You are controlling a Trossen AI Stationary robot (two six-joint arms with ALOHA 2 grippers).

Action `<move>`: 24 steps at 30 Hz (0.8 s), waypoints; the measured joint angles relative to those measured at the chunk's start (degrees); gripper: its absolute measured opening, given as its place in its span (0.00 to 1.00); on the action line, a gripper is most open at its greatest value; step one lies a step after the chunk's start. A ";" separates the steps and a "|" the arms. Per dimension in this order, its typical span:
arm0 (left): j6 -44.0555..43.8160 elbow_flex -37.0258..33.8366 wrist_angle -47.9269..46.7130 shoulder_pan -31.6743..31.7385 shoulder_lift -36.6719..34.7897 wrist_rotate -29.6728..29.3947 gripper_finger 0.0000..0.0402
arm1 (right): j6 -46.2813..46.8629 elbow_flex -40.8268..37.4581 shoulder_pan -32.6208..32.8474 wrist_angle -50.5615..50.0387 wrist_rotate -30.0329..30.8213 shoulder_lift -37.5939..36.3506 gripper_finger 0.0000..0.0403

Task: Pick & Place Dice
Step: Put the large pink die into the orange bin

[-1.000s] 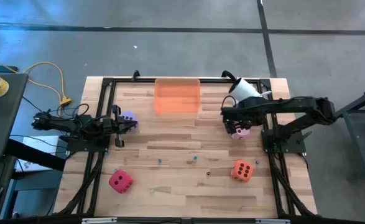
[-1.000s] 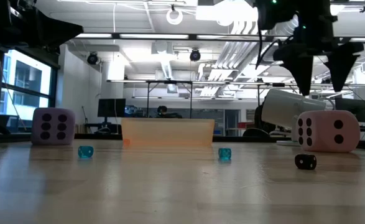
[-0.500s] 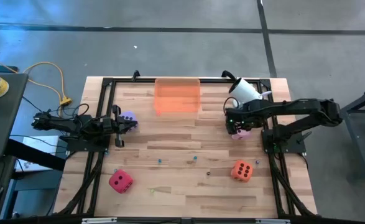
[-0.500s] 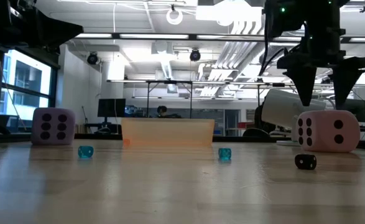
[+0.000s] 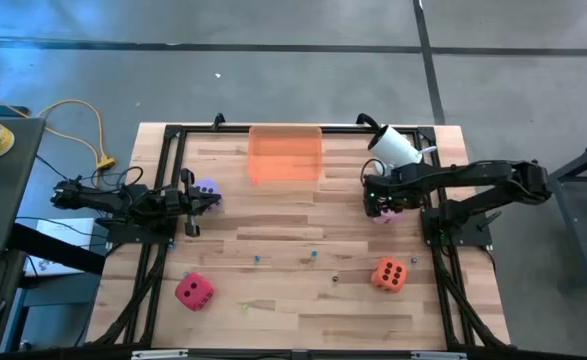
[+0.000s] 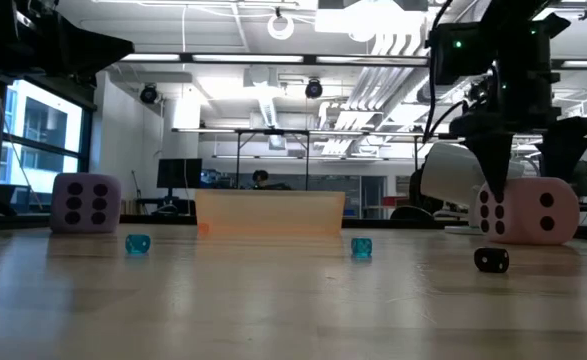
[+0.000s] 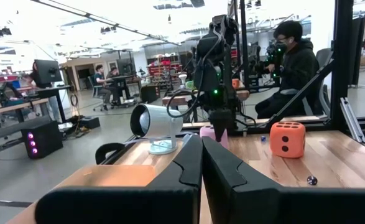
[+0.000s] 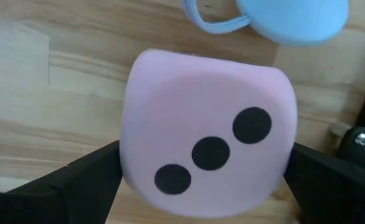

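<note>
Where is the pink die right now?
From above, the pink die sits on the table's right side, just in front of the white lamp, directly under the right gripper, whose open fingers straddle it.

Grey concrete floor [image 5: 273,60], bright ceiling lights [image 6: 283,25], a seated person [image 7: 291,59] behind.

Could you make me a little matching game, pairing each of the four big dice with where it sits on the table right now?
Things:
1. pink die
2. lavender die
3. red die
4. orange die

Places:
A. front of the table, on the left arm's side
B. between the open fingers of the right gripper, beside the white lamp
C. just ahead of the shut left gripper
D. front of the table, on the right arm's side

Pairs: 1-B, 2-C, 3-A, 4-D
</note>
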 joint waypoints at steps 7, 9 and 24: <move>0.00 0.01 0.00 0.00 0.00 0.01 0.00 | -0.45 -0.13 0.04 1.73 4.40 0.09 0.99; 0.00 0.01 0.00 0.02 0.00 0.02 0.00 | -1.63 -0.13 0.04 1.79 4.42 0.09 0.99; 0.00 0.01 0.01 0.02 0.00 0.02 0.00 | -5.88 -0.15 0.02 2.49 8.35 0.13 0.99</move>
